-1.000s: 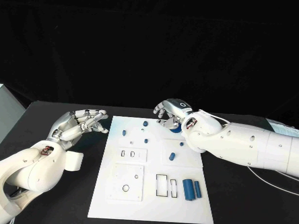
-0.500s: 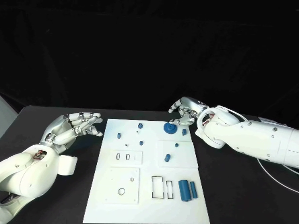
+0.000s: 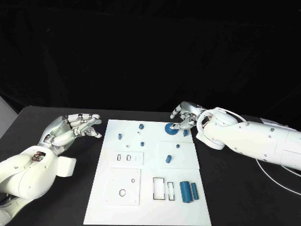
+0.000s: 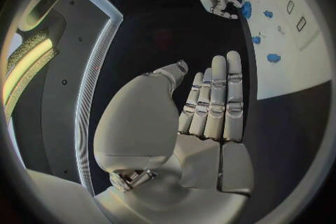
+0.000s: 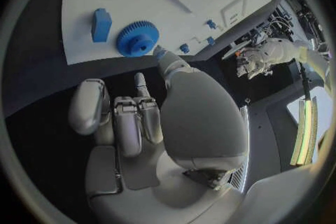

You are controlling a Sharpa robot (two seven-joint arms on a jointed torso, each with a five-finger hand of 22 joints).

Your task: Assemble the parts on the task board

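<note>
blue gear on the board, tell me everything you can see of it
The blue gear is a round toothed wheel with a raised hub and centre hole, plastic by its look. It lies flat at the task board's far right corner beside a small blue block. The right hand hovers at it; contact cannot be told.

- No words, numbers, labels or signs can be read anywhere in these pictures.
- The task board (image 3: 150, 188) has only plain outlines and small holes on it, no letters.
- The blue parts (image 3: 186, 191) have no writing on them.
- The white arms and silver hands show no brand name that can be made out.
</note>
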